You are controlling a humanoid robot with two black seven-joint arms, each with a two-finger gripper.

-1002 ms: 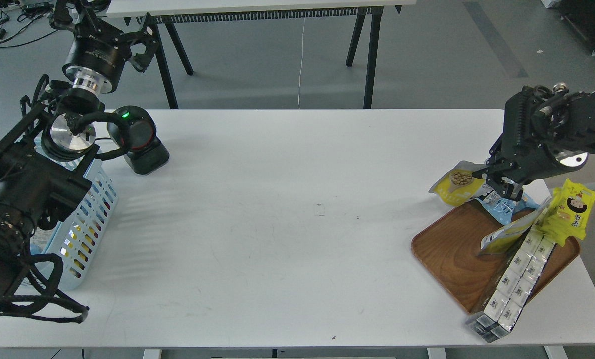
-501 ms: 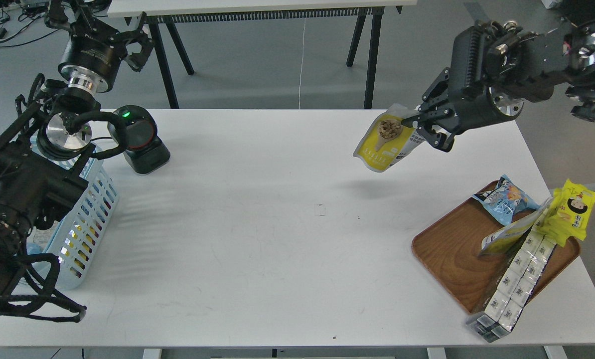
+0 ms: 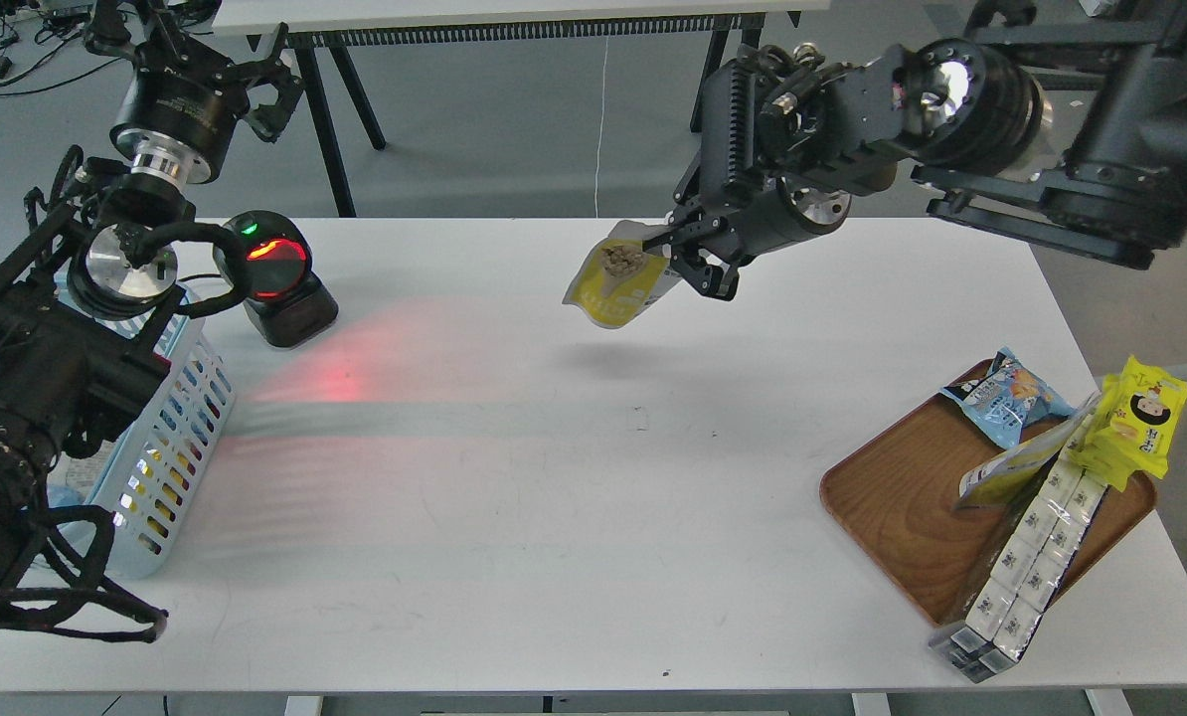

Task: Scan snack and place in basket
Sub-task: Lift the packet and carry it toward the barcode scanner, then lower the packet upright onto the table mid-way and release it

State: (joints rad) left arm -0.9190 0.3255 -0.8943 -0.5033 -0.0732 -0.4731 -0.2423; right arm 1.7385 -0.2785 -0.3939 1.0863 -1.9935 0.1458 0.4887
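My right gripper [image 3: 688,261] is shut on the snack [image 3: 618,286], a small yellow-and-white pouch with tan beans on its front. It holds the pouch in the air above the back middle of the white table [image 3: 593,517], front turned toward the left. The black scanner [image 3: 275,278] stands at the back left, its window glowing red and casting red light on the table. The light blue basket [image 3: 171,438] stands at the left edge, partly hidden by my left arm. My left gripper [image 3: 265,85] is raised behind the scanner, its fingers spread open and empty.
A brown wooden tray [image 3: 902,507] at the right front holds a blue crinkly bag [image 3: 1006,398], a bright yellow packet with a cartoon face [image 3: 1140,418], another pouch and a row of white boxes [image 3: 1021,567]. Table legs stand behind the table.
My right gripper has lifted the snack from beside the tray and carried it left across the table toward the scanner. The scanner's red light has come on.
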